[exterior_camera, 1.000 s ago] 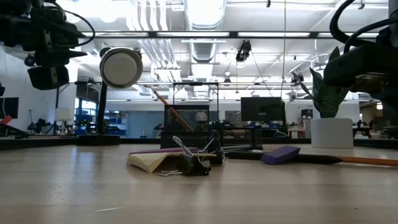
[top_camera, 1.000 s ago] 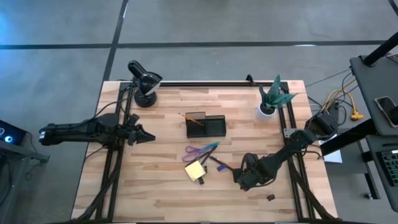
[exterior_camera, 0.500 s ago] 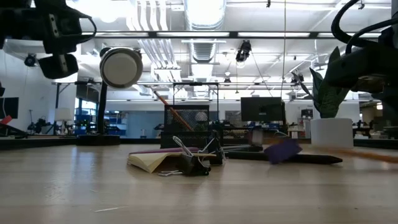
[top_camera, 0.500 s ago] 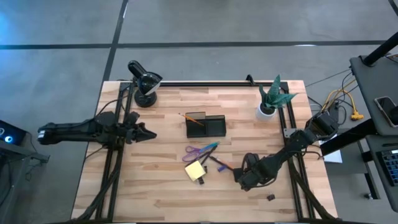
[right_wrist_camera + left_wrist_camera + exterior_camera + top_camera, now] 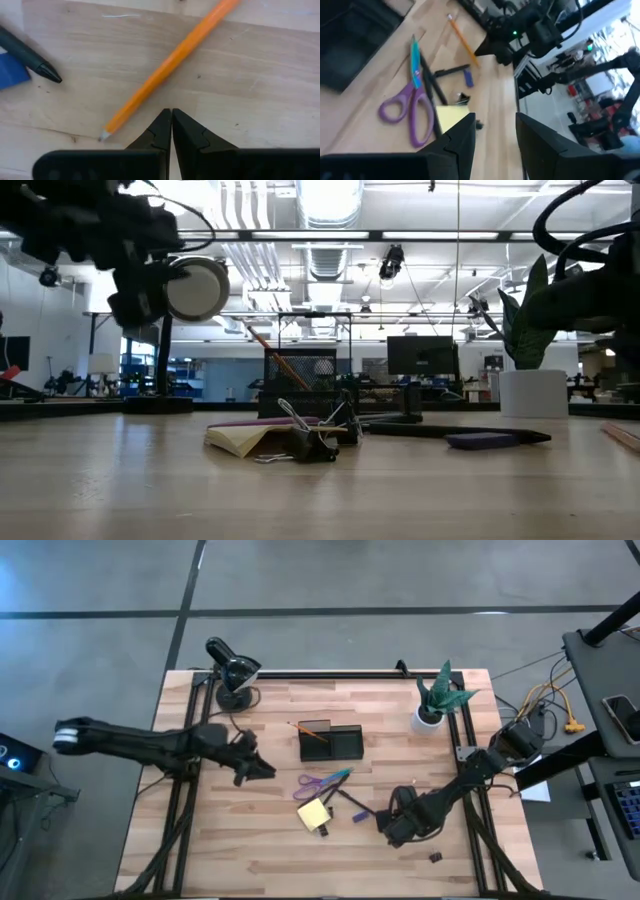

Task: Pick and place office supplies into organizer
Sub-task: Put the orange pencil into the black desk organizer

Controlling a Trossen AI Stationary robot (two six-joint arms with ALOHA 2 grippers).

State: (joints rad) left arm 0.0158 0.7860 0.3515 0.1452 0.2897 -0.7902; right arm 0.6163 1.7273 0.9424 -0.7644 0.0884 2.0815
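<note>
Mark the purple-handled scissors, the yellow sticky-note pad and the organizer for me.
purple-handled scissors (image 5: 410, 107): left wrist view, on the purple handle by the pivot.
yellow sticky-note pad (image 5: 313, 813): high view, middle of its top sheet.
organizer (image 5: 347, 744): high view, bare floor of its right-hand compartment.

Organizer is set mid-counter, lamp behind-left, plant behind-right. Scissors and sticky pad are laid before organizer; clip is placed well right.
</note>
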